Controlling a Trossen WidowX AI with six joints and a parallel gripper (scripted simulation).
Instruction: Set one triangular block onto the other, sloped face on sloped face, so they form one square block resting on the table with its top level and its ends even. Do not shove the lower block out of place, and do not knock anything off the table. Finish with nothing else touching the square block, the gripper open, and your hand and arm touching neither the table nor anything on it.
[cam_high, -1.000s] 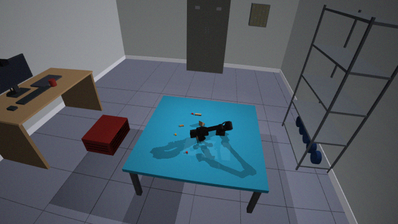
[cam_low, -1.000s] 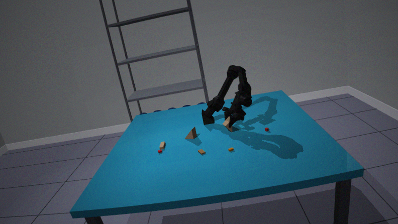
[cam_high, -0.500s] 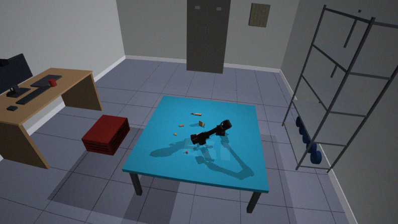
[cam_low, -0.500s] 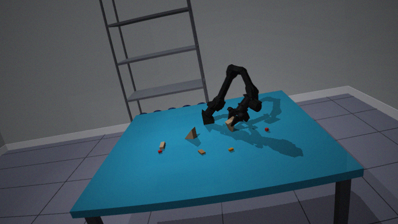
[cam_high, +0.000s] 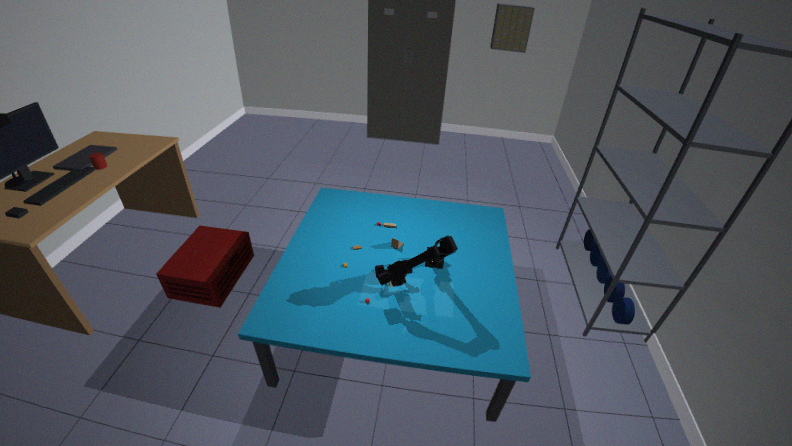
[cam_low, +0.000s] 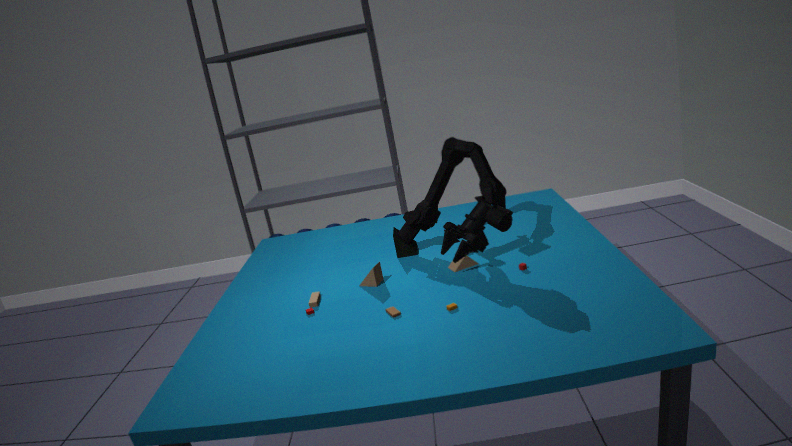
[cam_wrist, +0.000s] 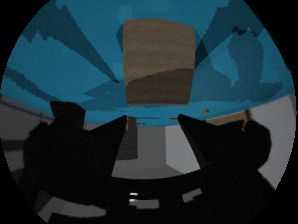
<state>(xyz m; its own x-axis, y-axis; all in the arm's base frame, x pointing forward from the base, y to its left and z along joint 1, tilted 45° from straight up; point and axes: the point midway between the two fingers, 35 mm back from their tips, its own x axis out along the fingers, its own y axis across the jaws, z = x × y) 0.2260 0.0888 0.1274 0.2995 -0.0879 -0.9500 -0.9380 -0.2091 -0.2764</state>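
Note:
One tan triangular block (cam_low: 463, 264) (cam_wrist: 159, 60) lies on the blue table (cam_high: 310, 326) (cam_low: 354, 365) with a ridge upward; only a sliver shows in the top view. Which of its faces is down I cannot tell. My gripper (cam_low: 449, 255) (cam_wrist: 153, 117) is open and empty, close over that block, its fingers tilted downward. In the wrist view the block is beyond the fingertips; contact is unclear. The other triangular block (cam_high: 396, 243) (cam_low: 372, 276) stands apart, with a peak at one side and a sloped face. The two blocks do not touch.
A pale bar (cam_high: 390, 225) (cam_low: 314, 299) and a red piece (cam_high: 378, 224) (cam_low: 309, 311) lie near the second block. A flat tan piece (cam_high: 356, 247) (cam_low: 393, 311), an orange piece (cam_high: 345, 265) (cam_low: 452, 306) and another red piece (cam_high: 366, 300) (cam_low: 522, 266) also lie on the table.

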